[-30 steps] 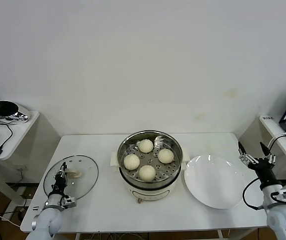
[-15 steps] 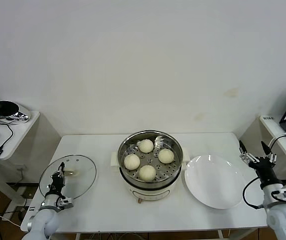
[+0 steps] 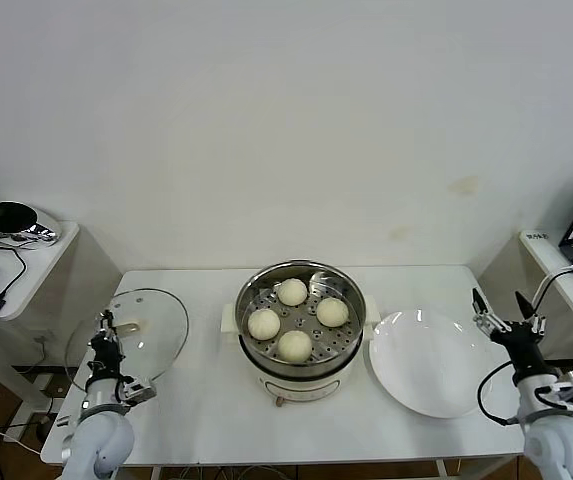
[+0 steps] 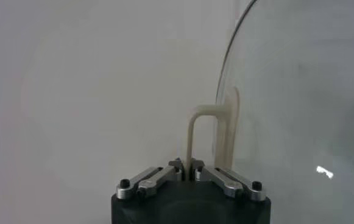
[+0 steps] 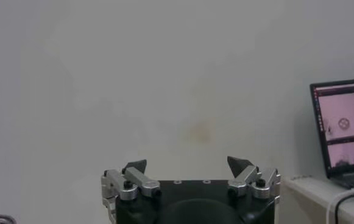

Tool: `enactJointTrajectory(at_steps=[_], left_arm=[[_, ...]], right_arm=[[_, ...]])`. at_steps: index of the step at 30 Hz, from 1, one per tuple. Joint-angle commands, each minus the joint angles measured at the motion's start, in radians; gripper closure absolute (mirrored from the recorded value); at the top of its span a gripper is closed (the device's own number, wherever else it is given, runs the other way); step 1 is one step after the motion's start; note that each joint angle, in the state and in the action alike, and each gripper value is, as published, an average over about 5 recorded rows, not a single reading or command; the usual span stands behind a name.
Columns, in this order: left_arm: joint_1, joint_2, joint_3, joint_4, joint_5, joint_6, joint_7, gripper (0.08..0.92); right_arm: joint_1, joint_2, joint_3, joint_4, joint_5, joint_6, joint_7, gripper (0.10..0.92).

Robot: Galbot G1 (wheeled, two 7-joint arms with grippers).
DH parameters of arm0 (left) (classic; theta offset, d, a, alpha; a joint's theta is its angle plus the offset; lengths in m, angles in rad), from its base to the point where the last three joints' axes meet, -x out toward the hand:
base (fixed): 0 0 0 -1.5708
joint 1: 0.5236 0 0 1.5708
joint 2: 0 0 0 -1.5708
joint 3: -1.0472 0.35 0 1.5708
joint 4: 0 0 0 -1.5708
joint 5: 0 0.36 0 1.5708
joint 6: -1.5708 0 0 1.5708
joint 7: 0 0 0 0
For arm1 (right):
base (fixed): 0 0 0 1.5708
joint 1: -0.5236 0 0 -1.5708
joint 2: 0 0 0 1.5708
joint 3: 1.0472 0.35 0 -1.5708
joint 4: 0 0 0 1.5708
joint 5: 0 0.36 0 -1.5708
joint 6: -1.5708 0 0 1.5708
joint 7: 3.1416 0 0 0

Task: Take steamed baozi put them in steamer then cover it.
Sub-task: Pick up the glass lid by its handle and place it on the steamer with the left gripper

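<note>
Now, lid (image 3: pixel 131 325): tilted up at the table's (image 3: pixel 206 400) left end, my left gripper (image 3: pixel 107 330) clamped on its handle (image 4: pixel 208 137).
Right gripper (image 3: pixel 506 318): jaws wide, holding nothing (beside the plate (image 3: pixel 428 362)).
Buns (image 3: pixel 293 291): four inside the steamer (image 3: pixel 300 325), mid-table.

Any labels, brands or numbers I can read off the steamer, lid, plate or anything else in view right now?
None can be read.
steamer: no visible marking.
cover and plate: plain.
laptop screen: windows with pink images, text too small to read.
</note>
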Motion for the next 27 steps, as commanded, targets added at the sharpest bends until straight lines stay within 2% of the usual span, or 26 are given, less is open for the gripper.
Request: enactJointTrajectory(at_steps=[1,7,18,27], left_arm=[[0.056,-0.001,0.004,-0.318,0.082,0.272,0.147,0.858],[0.001,-0.034,0.084,-0.407,0.19,0.34,0.275,0.858],[-0.054,-0.139,0.262,-0.377,0.275,0.345,0.285,0.858],[-0.128,-0.197,0.386,-0.321,0.341,0.362,0.353,0.858]], right_arm=[[0.0,0.025,-0.01,0.019,-0.018,-0.016,0.0,0.203],[-0.012,0.047,-0.02,0.038,-0.077,-0.037,-0.007,0.203],[-0.026,0.151,-0.003,0.067,-0.21,-0.073,-0.017,0.203],[-0.035,0.244,-0.022,0.012,-0.281,-0.06,-0.04,0.203]])
